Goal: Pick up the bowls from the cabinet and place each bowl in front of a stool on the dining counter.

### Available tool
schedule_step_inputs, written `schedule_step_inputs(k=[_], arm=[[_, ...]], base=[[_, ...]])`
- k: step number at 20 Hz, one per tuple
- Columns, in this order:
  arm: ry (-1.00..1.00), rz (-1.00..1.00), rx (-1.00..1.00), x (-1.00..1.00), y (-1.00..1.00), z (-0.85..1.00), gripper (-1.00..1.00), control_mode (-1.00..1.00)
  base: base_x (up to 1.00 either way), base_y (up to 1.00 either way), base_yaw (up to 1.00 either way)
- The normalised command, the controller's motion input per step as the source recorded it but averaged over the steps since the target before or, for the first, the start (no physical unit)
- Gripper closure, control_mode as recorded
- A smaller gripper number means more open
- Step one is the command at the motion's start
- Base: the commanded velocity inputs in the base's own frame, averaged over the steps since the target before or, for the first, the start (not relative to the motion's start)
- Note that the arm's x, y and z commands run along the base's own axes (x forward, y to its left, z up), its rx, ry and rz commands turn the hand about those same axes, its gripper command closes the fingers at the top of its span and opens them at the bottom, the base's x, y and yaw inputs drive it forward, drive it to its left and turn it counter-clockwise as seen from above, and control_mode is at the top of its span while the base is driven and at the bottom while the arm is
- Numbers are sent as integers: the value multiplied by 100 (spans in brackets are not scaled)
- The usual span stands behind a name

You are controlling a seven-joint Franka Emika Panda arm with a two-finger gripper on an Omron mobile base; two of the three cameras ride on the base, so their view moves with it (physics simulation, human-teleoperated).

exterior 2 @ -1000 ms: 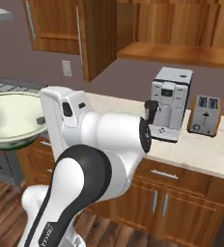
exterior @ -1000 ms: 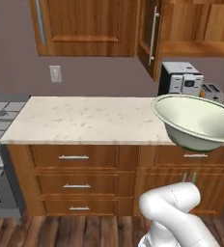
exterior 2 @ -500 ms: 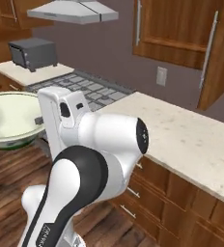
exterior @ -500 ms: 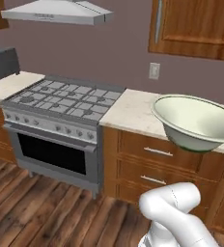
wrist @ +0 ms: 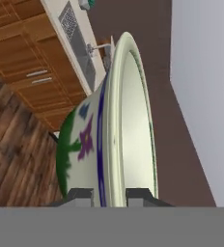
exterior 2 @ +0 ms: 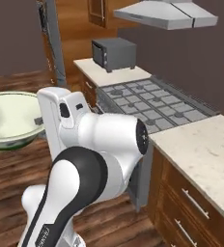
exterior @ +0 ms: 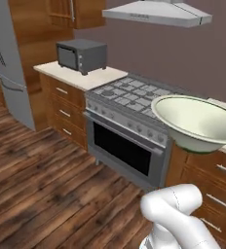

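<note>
The cream bowl (exterior: 197, 121) hangs in the air just right of the stove (exterior: 134, 102), its rim pinched between the fingers of the gripper (wrist: 110, 195). Judged: carry it level and slowly to the dining counter, rim kept up. No readable writing anywhere but a partly readable "FRANKA" on the robot arm.

Rendered frames, evenly and softly lit, no single light source discernible. Shadows are faint: a soft dark band under the range hood (exterior: 159, 12) and along the oven (exterior: 124, 148) below it. The cream bowl (exterior: 197, 121) beside the oven carries a mild sheen on its inner wall, no hard glare. Detail is soft and slightly blurred throughout; wood grain left of the oven smears. No edge distortion is evident
</note>
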Motion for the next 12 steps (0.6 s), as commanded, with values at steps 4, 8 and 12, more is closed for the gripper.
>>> schedule_step_inputs(k=[4, 8, 12], arm=[[0, 0, 0, 0, 0, 0, 100, 100], [0, 0, 0, 0, 0, 0, 100, 100], [0, 0, 0, 0, 0, 0, 100, 100]], base=[[53, 89, 44], [57, 78, 45], [59, 81, 42]])
